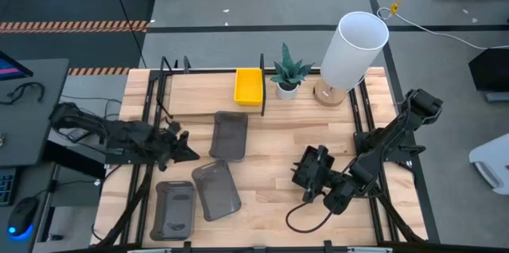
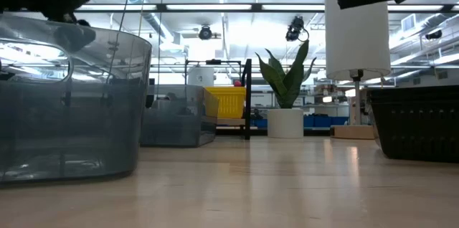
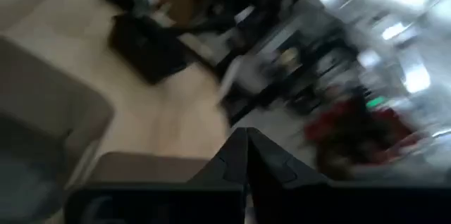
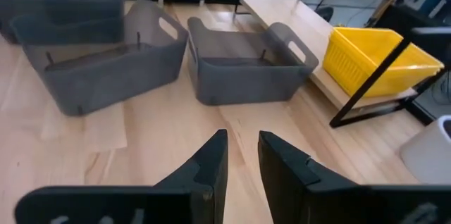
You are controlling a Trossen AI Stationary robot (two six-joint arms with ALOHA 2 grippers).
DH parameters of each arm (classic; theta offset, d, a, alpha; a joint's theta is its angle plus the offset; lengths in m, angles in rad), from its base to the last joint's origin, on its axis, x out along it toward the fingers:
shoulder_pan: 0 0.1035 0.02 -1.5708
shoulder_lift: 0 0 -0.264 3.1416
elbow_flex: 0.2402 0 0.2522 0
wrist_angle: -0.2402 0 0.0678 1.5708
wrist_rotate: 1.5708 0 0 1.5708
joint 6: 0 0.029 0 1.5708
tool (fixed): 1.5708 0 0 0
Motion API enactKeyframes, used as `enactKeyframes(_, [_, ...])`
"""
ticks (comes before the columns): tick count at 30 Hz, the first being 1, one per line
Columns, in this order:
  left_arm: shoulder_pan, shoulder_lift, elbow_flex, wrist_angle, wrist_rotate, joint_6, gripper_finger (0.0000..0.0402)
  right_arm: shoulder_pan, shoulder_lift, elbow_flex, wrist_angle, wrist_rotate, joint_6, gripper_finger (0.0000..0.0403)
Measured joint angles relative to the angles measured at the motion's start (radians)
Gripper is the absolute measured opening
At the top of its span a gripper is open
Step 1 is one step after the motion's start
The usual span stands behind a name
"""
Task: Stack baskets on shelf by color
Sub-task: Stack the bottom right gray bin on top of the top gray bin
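Overhead strip lights and shelving fill the room behind the wooden worktop [image 1: 270,165]. One yellow basket [image 1: 248,85] already sits on the shelf [image 1: 207,84] along the far edge, beside a potted plant [image 1: 287,72] and a white lamp [image 1: 352,50].

Three grey baskets remain on the worktop, all empty: one [image 1: 229,134] near the middle, one [image 1: 215,190] toward the near edge, one [image 1: 174,209] at the near left corner. A black basket [image 2: 416,122] shows in the low view.

Current step, as judged: approach for a pick, nothing carried.
- Left gripper [image 1: 184,149]: over the left side, fingers together.
- Right gripper [image 4: 242,159]: fingers slightly apart, facing the grey baskets.

Next move calls for wider fingers set over a basket wall.
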Motion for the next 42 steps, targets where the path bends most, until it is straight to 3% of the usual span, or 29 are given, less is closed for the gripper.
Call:
enactKeyframes(3, [-0.05, 0.111, 0.113, -0.144, -0.079, 0.069, 0.0005, 0.0, 0.0, 0.0, 0.003, -0.003, -0.021, 0.0085])
enactKeyframes(10, [-0.249, 0.423, 0.315, -0.146, -0.171, 0.154, 0.0006, 0.006, -0.035, 0.0, -0.026, -0.004, -0.011, 0.0085])
enactKeyframes(14, [-0.369, 0.616, 0.411, -0.144, -0.238, 0.099, 0.0006, 0.024, -0.043, 0.0, -0.077, -0.002, 0.026, 0.0085])
enactKeyframes(20, [-0.455, 0.862, 0.587, -0.213, -0.238, -0.052, 0.0006, 0.034, -0.043, 0.0, -0.126, 0.019, 0.067, 0.0085])
enactKeyframes(26, [-0.479, 1.051, 0.824, -0.461, -0.236, -0.163, 0.0006, 0.034, -0.043, 0.0, -0.122, 0.019, 0.078, 0.0085])
enactKeyframes(30, [-0.464, 1.142, 0.913, -0.536, -0.263, -0.176, 0.0022, 0.034, -0.043, 0.0, -0.111, 0.02, 0.084, 0.0085])
enactKeyframes(34, [-0.396, 1.189, 0.984, -0.635, -0.273, -0.207, 0.0052, 0.034, -0.043, 0.0, -0.098, 0.019, 0.083, 0.0085])
enactKeyframes(42, [-0.37, 1.265, 1.04, -0.632, -0.136, -0.202, 0.015, 0.04, -0.043, 0.0, -0.091, 0.012, 0.073, 0.0085])
